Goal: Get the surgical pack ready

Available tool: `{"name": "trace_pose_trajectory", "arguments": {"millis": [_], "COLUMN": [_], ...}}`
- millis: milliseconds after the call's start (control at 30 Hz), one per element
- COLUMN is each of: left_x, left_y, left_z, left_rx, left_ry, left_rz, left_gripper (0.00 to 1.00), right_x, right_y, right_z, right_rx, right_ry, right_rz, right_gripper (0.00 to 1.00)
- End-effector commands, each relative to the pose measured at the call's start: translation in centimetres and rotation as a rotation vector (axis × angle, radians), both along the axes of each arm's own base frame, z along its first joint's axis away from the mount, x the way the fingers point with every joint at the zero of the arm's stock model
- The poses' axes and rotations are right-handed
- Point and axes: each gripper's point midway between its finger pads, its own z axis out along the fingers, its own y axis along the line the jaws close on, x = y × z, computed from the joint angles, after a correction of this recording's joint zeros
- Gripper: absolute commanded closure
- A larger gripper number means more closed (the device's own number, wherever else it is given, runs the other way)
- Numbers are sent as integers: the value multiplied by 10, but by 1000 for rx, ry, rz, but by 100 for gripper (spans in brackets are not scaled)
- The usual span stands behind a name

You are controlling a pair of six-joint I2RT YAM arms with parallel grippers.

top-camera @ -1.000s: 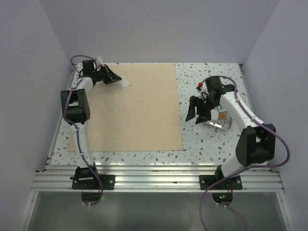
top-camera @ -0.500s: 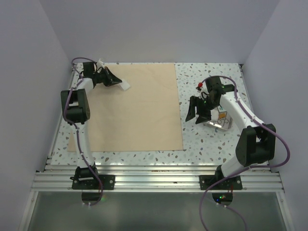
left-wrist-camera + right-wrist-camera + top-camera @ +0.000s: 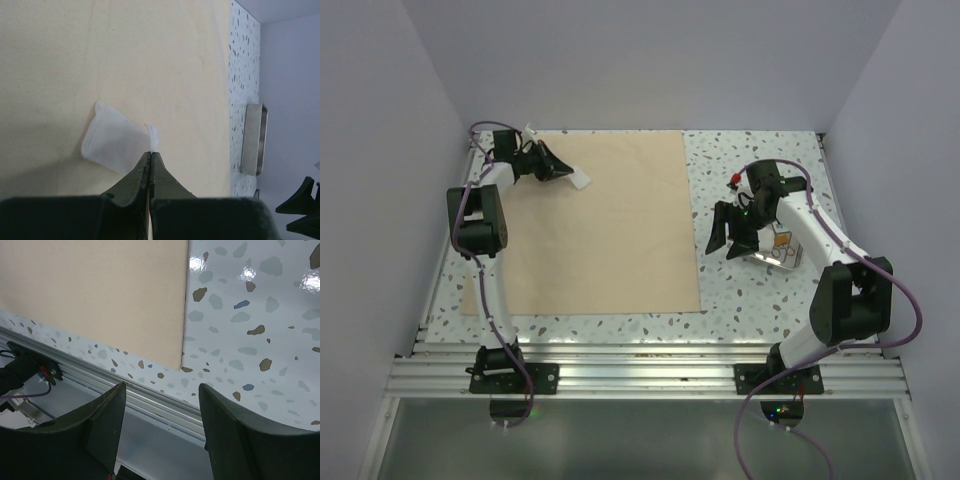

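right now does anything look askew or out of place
The white gauze over the tan sheet is curled, not flat, pinched at one corner by the left gripper. Nothing else stands out.

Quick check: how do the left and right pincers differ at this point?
The left black pincer is shut, while the right black pincer stands open. The left pinches a corner of the small white gauze square; the right holds nothing. The left is over the big tan paper-like sheet; the right is over the speckled table beside that sheet. Both have two dark fingers.
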Motion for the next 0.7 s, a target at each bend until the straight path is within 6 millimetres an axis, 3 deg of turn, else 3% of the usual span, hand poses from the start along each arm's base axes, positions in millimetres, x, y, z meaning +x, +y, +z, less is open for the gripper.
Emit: {"name": "trace_pose_trajectory", "arguments": {"millis": [0, 667], "left_x": [9, 18], "left_y": [4, 16], "left_z": [5, -9], "left_rx": [16, 18], "left_ry": [-38, -21], "left_rz": [-6, 10], "left_gripper": [100, 100], "right_x": [-2, -1], "right_y": [2, 0], "right_z": [8, 5], "right_rx": [20, 6], "right_ry": [-22, -5], "right_rz": [8, -7], "right_gripper": [36, 36]}}
